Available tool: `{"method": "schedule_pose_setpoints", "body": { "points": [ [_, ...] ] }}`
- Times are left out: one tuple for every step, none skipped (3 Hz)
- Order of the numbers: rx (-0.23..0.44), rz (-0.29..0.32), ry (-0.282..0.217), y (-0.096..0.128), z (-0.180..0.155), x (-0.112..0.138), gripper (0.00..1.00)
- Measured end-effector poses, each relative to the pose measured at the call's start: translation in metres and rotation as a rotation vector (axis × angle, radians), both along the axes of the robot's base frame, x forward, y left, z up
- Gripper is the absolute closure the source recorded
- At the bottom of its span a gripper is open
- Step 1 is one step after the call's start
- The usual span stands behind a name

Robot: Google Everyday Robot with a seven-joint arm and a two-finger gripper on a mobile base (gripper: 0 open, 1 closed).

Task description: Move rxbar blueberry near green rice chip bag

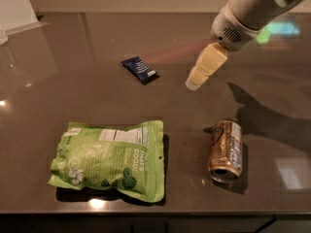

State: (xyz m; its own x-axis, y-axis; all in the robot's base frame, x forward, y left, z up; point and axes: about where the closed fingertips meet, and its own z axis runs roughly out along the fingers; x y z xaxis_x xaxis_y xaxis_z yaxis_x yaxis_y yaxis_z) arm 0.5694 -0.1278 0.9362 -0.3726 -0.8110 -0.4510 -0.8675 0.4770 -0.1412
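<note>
The rxbar blueberry [140, 69] is a small dark navy wrapper lying flat on the dark table, left of centre toward the back. The green rice chip bag [111, 159] is a large puffy light-green pouch lying near the front edge at the left. My gripper [194, 83] hangs from the white arm at the upper right. It is in the air to the right of the bar and apart from it, holding nothing.
A brown-gold drink can [226, 150] lies on its side at the front right, below the gripper. The table's front edge [155, 212] runs along the bottom. A white object [14, 8] stands at the back left corner.
</note>
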Motion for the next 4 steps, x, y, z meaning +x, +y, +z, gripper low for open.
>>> {"method": "schedule_pose_setpoints", "body": {
  "points": [
    [0.052, -0.045, 0.022, 0.029, -0.014, 0.025, 0.00],
    [0.075, -0.081, 0.045, 0.055, -0.027, 0.045, 0.00],
    [0.072, -0.112, 0.064, 0.088, -0.047, 0.071, 0.00],
    [0.069, -0.127, 0.072, 0.107, -0.061, 0.086, 0.00]
  ]
}}
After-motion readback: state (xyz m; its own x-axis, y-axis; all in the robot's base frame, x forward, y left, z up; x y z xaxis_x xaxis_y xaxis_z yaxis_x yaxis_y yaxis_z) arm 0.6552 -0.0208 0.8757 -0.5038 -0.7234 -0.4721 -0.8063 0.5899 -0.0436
